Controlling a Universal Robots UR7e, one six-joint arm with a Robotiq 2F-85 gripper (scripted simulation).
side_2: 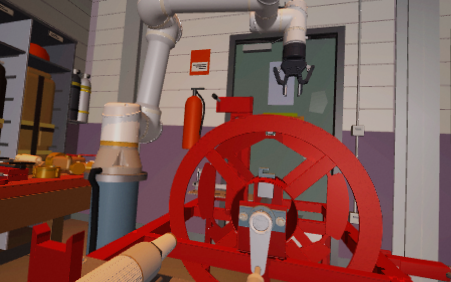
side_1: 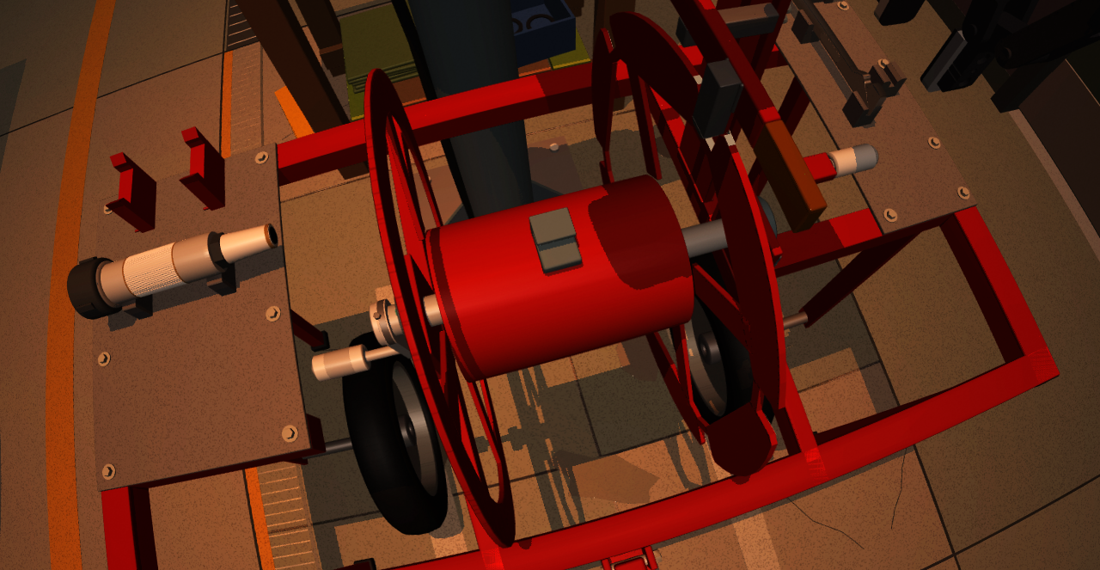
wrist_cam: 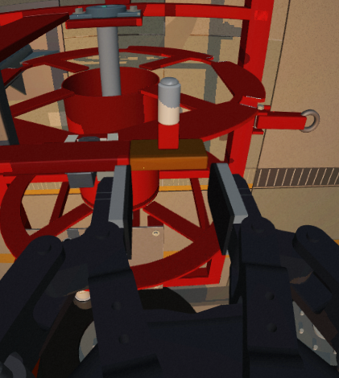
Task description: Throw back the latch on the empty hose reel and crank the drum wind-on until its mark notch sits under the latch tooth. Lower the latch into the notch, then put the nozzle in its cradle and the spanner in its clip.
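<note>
The spanner [side_1: 846,51] lies on the right plate, in plain view, clear of my gripper's dark links. My gripper [side_2: 292,90] hangs open and empty high above the reel's right side. The latch arm with its brown grip [wrist_cam: 168,159] and grey-tipped handle [wrist_cam: 168,100] lies across the right flange below my fingers [wrist_cam: 173,201]. The red drum [side_1: 558,282] sits between two spoked flanges. The crank handle [side_1: 342,361] sticks out at the left hub. The nozzle [side_1: 165,268] rests on the left plate, near two red cradle brackets [side_1: 165,178].
The red reel frame [side_1: 961,382] surrounds the drum, with a tow ring [wrist_cam: 311,120] at one end. The robot's pedestal [side_1: 477,89] stands behind the reel. Black wheels [side_1: 392,444] sit under the frame. A workbench [side_2: 19,190] with brass fittings stands at the left.
</note>
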